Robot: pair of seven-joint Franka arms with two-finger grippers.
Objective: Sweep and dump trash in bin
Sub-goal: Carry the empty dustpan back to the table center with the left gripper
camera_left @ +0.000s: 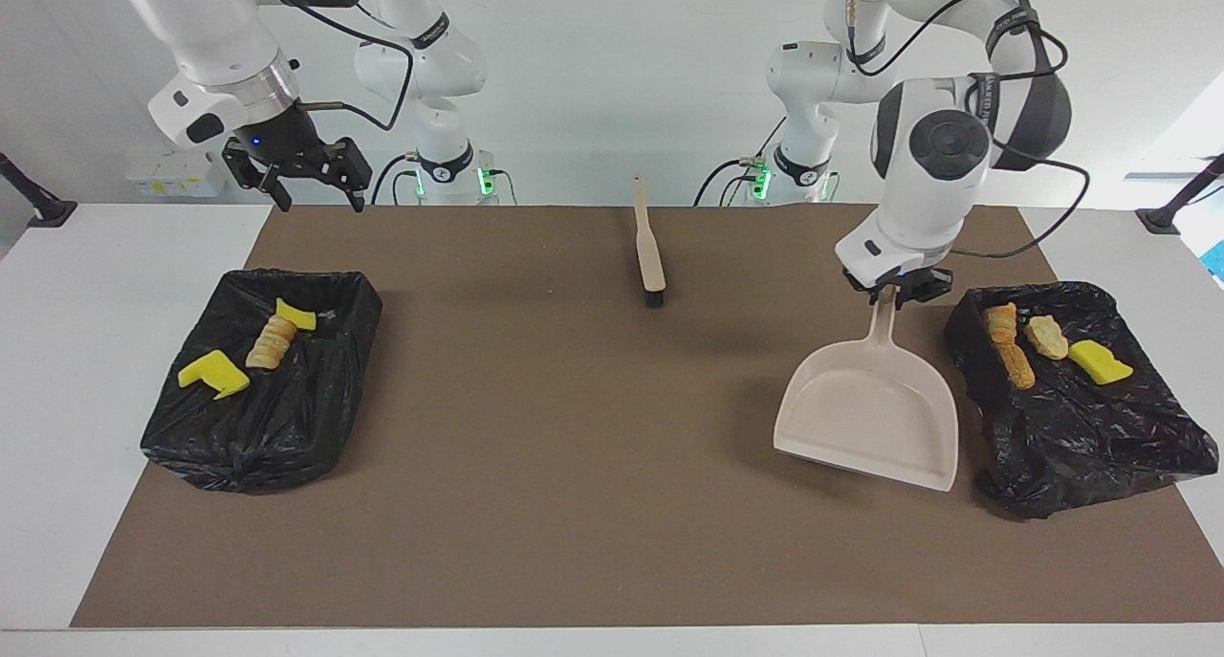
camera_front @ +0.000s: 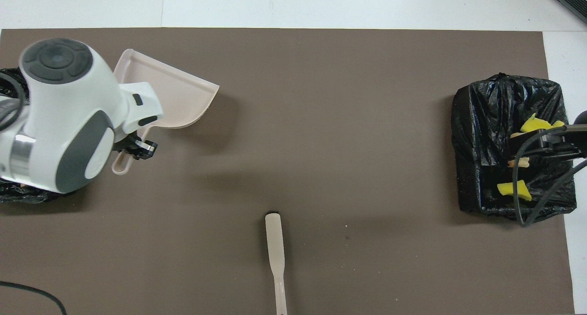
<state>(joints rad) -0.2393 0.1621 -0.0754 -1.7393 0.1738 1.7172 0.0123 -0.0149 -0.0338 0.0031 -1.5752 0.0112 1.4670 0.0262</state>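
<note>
My left gripper [camera_left: 896, 289] is shut on the handle of the beige dustpan [camera_left: 870, 413], which hangs empty and low over the brown mat beside the black-bagged bin [camera_left: 1090, 447] at the left arm's end. In that bin lies trash: two tan-orange lumps [camera_left: 1009, 346], a pale lump [camera_left: 1047, 337] and a yellow chunk [camera_left: 1100, 361]. From overhead the left arm covers most of this bin, and the dustpan [camera_front: 174, 95] and left gripper [camera_front: 135, 149] show. My right gripper [camera_left: 320, 196] waits open in the air over the other bin [camera_left: 268, 427].
The bin at the right arm's end holds two yellow chunks [camera_left: 212, 372] and a bread-like lump [camera_left: 271, 341]. A beige brush [camera_left: 650, 251] lies on the mat near the robots, midway between the arms. From overhead the right gripper [camera_front: 545, 147] covers part of its bin [camera_front: 472, 136].
</note>
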